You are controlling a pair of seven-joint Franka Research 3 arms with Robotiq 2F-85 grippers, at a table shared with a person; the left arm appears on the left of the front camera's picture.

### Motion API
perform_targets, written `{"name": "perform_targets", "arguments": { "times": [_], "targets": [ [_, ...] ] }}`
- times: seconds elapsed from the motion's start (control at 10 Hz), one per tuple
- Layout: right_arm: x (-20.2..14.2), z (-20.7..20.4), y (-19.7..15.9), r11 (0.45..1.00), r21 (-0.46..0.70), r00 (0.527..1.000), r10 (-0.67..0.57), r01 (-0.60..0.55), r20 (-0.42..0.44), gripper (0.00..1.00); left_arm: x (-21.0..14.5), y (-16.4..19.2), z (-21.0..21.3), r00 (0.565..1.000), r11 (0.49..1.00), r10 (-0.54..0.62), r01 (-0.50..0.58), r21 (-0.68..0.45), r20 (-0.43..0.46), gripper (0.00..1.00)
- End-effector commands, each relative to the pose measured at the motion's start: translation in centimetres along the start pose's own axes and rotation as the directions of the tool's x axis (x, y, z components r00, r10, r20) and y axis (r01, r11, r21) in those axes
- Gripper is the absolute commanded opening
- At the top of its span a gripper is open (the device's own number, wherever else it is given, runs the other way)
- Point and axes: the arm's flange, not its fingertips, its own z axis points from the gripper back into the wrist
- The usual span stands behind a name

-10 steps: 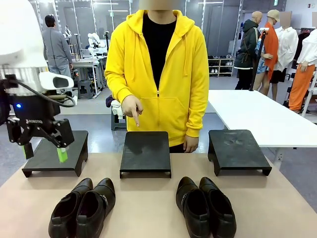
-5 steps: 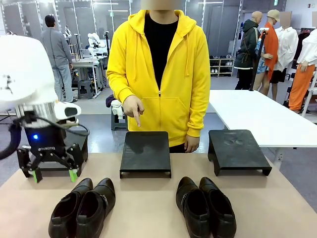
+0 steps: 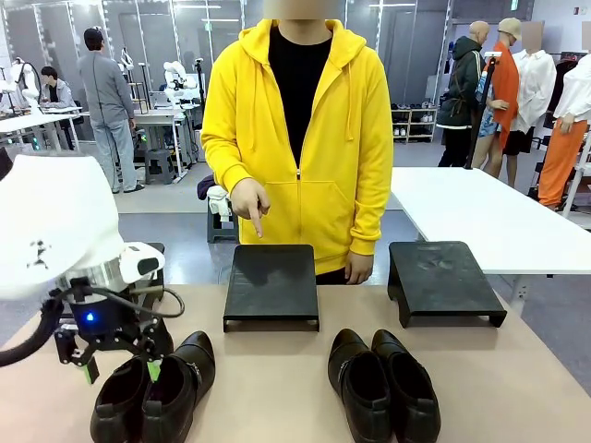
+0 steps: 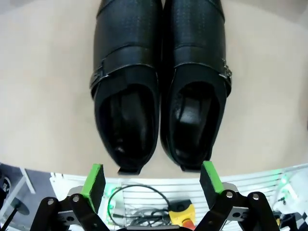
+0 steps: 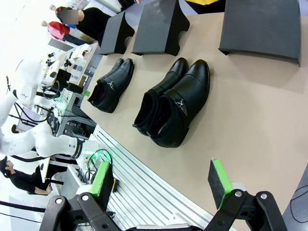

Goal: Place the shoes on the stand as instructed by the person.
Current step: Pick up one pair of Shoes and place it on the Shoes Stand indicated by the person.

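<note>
Left gripper spread above shoes, right gripper released, hand pointing at middle stand

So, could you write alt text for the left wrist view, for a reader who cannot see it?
A pair of glossy black leather dress shoes lies side by side on a beige tabletop, heels toward the camera. Below, the left arm's black fingers with green pads stand wide open just behind the heels.

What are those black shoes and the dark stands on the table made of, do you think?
The shoes look like black leather: fine grain, soft sheen, small silvery buckles that look metal. The stands are matte black with pale scuffs, perhaps plastic or painted wood; I cannot tell which.
</note>
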Motion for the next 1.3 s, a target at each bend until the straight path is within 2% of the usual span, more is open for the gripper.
{"name": "perform_targets", "arguments": {
  "times": [0.0, 0.5, 0.6, 0.8, 0.9, 1.0, 1.1, 1.2],
  "targets": [
    [0.0, 0.0, 0.0, 1.0, 0.012, 1.0, 0.014, -0.014, 0.011, 1.0, 0.2, -0.6, -2.2, 0.999, 0.999, 0.001, 0.001, -0.042, 0.048, 1.0],
    [0.0, 0.0, 0.0, 1.0, 0.012, 1.0, 0.014, -0.014, 0.011, 1.0, 1.0, -0.3, -6.2, 0.997, 0.998, 0.012, -0.007, -0.06, 0.075, 1.0],
    [0.0, 0.0, 0.0, 1.0, 0.012, 1.0, 0.014, -0.014, 0.011, 1.0, 0.9, -0.4, -7.0, 0.998, 1.0, 0.009, -0.008, -0.017, 0.07, 1.0],
    [0.0, 0.0, 0.0, 1.0, 0.012, 1.0, 0.014, -0.014, 0.011, 1.0, 0.7, -0.5, -7.6, 0.997, 1.0, 0.01, -0.008, -0.023, 0.074, 1.0],
    [0.0, 0.0, 0.0, 1.0, 0.012, 1.0, 0.014, -0.014, 0.011, 1.0, 0.6, -0.4, -7.6, 0.997, 1.0, 0.008, -0.008, -0.003, 0.079, 0.61],
    [0.0, 0.0, 0.0, 1.0, 0.012, 1.0, 0.014, -0.014, 0.011, 1.0, 0.4, -0.4, -7.6, 0.997, 1.0, 0.006, -0.006, 0.005, 0.075, 0.4],
    [0.0, 0.0, 0.0, 1.0, 0.012, 1.0, 0.014, -0.014, 0.011, 1.0, 0.3, -0.3, -7.6, 0.997, 1.0, 0.004, -0.005, 0.016, 0.076, 0.01],
    [0.0, 0.0, 0.0, 1.0, 0.012, 1.0, 0.014, -0.014, 0.011, 1.0, 0.1, -0.3, -7.8, 0.999, 1.0, 0.003, -0.004, 0.025, 0.053, 0.0]
  ]
}}
